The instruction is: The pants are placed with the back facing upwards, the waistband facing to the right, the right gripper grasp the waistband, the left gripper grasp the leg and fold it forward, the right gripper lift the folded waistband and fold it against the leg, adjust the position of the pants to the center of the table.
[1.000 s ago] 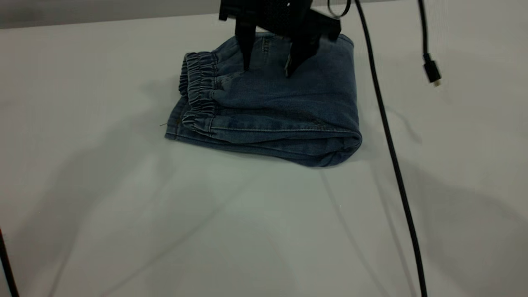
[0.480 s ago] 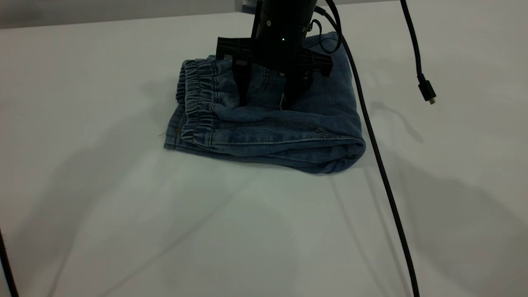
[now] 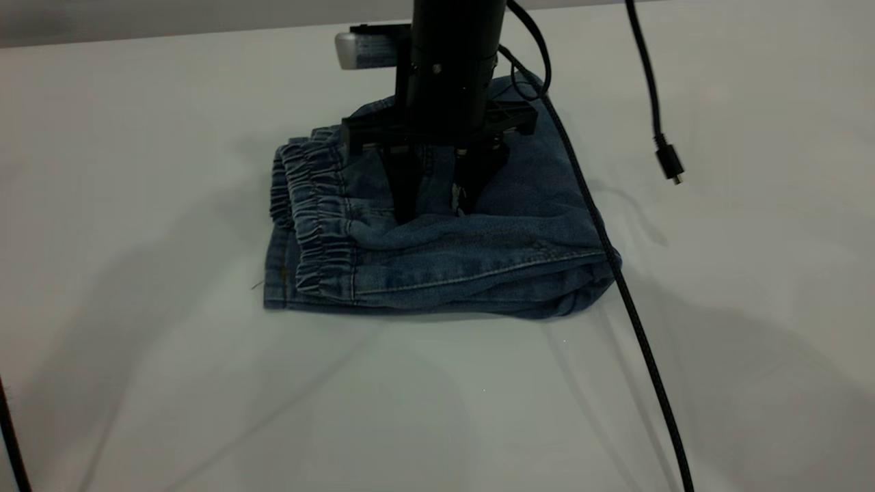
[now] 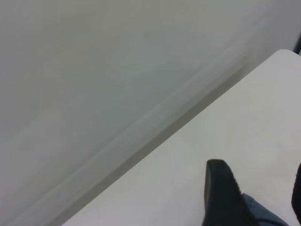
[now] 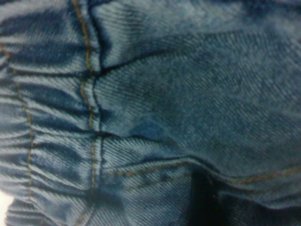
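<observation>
The pants [image 3: 478,253] lie folded into a thick blue denim bundle on the table [image 3: 205,396], ruched waistband [image 3: 314,212] at the left end. My right gripper [image 3: 437,205] stands upright over the bundle, fingers [image 3: 405,195] spread and tips pressed into the top layer. Its wrist view is filled with denim [image 5: 188,94] and the gathered waistband [image 5: 47,117]. The printed leg is hidden inside the fold. My left gripper [image 4: 258,188] is out of the exterior view; it is open, with a strip of the pants [image 4: 261,214] showing between its fingers [image 4: 221,193].
A black cable [image 3: 636,321] runs from the right arm across the pants' right end down to the table's near edge. A second cable with a loose plug [image 3: 668,164] hangs at the right. The left wrist view shows the table's edge [image 4: 225,136] and a pale wall.
My right gripper has come down onto the pants and moved toward the near side, dragging the bundle with it. The fabric has bunched up in front of the fingers.
</observation>
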{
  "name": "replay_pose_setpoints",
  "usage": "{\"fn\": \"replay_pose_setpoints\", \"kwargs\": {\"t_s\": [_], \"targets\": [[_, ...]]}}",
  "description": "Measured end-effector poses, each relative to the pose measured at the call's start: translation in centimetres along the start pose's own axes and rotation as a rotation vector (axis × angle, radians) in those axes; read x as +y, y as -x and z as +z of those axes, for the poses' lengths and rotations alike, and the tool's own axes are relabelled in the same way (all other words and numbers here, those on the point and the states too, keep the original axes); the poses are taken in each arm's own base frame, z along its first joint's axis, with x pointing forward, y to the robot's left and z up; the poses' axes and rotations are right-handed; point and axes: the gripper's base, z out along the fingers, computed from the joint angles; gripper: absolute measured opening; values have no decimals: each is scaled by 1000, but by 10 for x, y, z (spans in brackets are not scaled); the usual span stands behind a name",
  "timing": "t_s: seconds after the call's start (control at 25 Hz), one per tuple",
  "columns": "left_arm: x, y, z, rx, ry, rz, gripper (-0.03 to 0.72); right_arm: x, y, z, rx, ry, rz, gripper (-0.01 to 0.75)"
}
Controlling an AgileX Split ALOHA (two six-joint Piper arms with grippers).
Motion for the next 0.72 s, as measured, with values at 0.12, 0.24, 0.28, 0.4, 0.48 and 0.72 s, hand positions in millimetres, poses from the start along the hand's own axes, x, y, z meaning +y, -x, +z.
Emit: {"fn": "replay_pose_setpoints", "kwargs": {"t_s": [0.12,0.24,0.28,0.4,0.48,0.72], "targets": [[-1,3,-7,-16,4,3,342,2,-3,-9,23,-3,-5,369],[-2,9,-20,-49,16,11,342,2,-4,-30,29,-45,-38,367],[-3,11,-25,-60,19,14,342,3,-4,-39,19,-60,-49,367],[-5,16,-38,-80,26,28,342,8,-2,-70,-50,-67,-71,367],[-7,18,-47,-85,31,51,342,15,-2,-96,-113,-52,-86,366],[-14,19,-81,-139,65,86,342,30,-19,-180,-287,-21,-166,366]]}}
